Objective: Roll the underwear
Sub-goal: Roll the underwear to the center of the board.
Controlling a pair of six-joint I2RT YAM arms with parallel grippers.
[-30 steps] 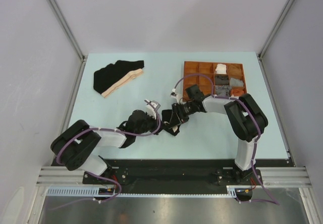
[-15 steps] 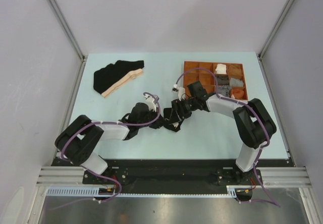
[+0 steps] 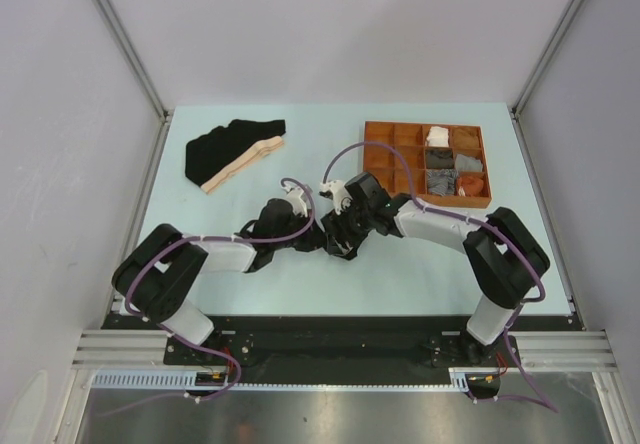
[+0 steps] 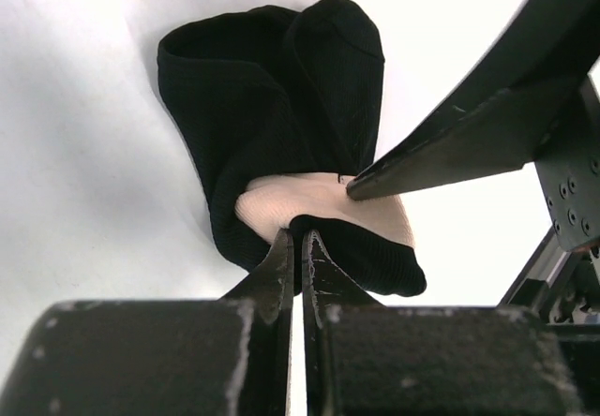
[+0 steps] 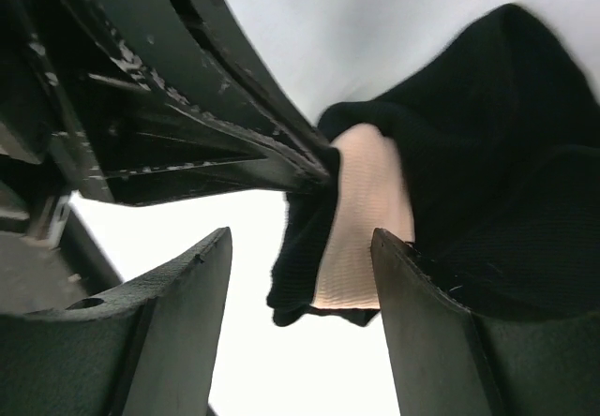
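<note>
— Where's the brief you're working on?

— Mid-table. The bundled brief sits crumpled between my two wrists, black cloth folded over itself with the beige waistband showing in the middle. It's well apart from every edge of the table.

— And the grippers?

— My left gripper is pinched together on the waistband's lower fold, with cloth caught between the tips. My right gripper stands apart, one jaw on either side of that same waistband. One finger touches the beige from the right, but nothing is clamped there.

— Room to move?

— I have bare table on the near side of the bundle and off to the left. It's tighter on the right — the tray has its near-left corner just beside my right wrist. The second brief lies flat at the far left, near the table's left edge but wholly on it, well apart from both arms.
</note>
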